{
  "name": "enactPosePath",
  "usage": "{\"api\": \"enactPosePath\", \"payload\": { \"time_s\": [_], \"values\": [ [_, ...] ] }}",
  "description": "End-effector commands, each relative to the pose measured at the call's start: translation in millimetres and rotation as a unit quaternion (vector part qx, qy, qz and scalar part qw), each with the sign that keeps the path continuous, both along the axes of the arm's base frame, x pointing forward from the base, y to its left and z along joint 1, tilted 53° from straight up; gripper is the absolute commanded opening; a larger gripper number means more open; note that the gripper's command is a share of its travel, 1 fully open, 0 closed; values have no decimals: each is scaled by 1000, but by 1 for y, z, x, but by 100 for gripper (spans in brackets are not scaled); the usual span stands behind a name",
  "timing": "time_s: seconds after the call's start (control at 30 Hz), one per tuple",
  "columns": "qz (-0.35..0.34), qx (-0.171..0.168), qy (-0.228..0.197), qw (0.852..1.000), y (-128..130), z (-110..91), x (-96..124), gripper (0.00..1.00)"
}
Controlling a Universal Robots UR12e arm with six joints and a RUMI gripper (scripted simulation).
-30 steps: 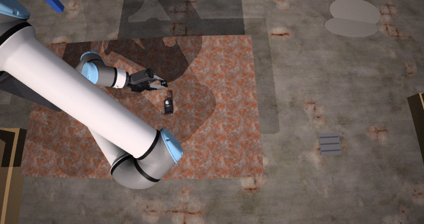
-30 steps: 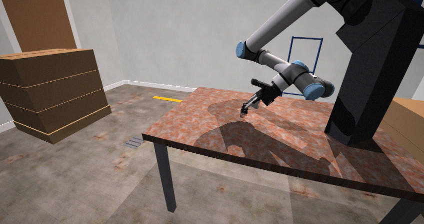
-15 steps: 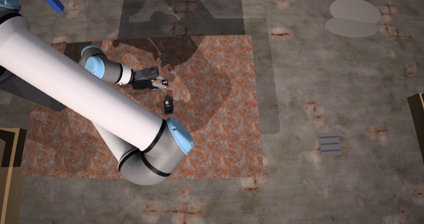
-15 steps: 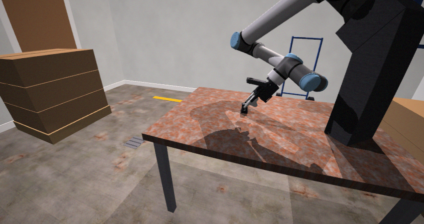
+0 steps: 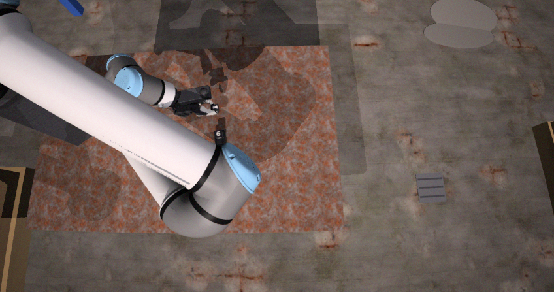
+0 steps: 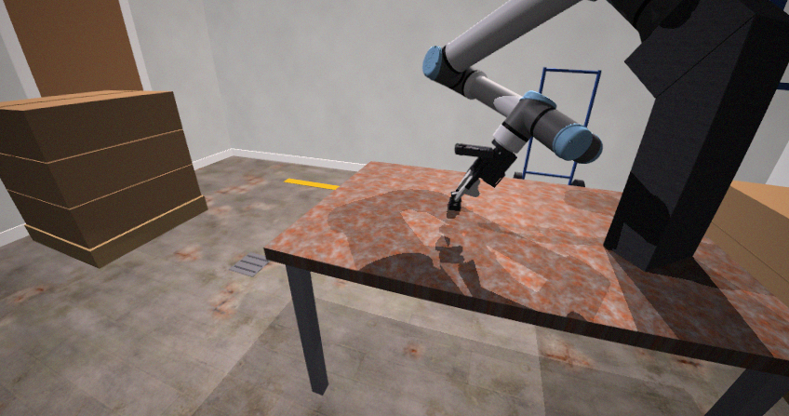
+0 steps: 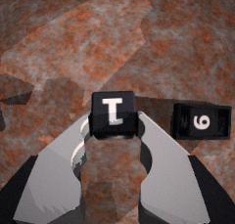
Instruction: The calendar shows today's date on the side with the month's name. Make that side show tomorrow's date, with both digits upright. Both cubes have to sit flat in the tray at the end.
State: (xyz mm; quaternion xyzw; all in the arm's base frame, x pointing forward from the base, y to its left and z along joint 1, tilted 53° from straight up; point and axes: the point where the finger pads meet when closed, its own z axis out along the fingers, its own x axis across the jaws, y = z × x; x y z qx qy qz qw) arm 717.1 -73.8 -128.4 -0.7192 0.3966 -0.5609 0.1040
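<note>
My gripper (image 5: 213, 108) (image 6: 454, 202) (image 7: 115, 113) is shut on a black cube, above the table and beside the tray. The held cube (image 7: 113, 107) has a white 1 facing the wrist camera, upside down in that view and partly shaded. The small black tray (image 7: 203, 137) lies to its right in the wrist view. A second black cube (image 5: 217, 133) (image 7: 202, 121) sits in the tray with a white 6 on top. The 6 reads upright in the top view. The tray's month side cannot be made out. The tray is not discernible in the exterior view.
The mottled red table (image 5: 295, 196) (image 6: 387, 180) carries the arm's dark pedestal (image 6: 702, 135). The arm's elbow (image 5: 210, 200) hangs over the table close to the tray in the top view. Stacked boxes (image 6: 111, 163) stand on the floor beyond the table.
</note>
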Motion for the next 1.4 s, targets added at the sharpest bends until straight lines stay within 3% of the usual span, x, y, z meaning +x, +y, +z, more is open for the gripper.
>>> {"api": "enactPosePath", "payload": {
  "time_s": [0.0,0.6,1.37],
  "values": [
    [-9,2,9,1000,0,-1,-1,10],
    [-88,-4,85,992,1,0,0,10],
    [-117,-4,110,987,0,-1,5,10]
  ]
}}
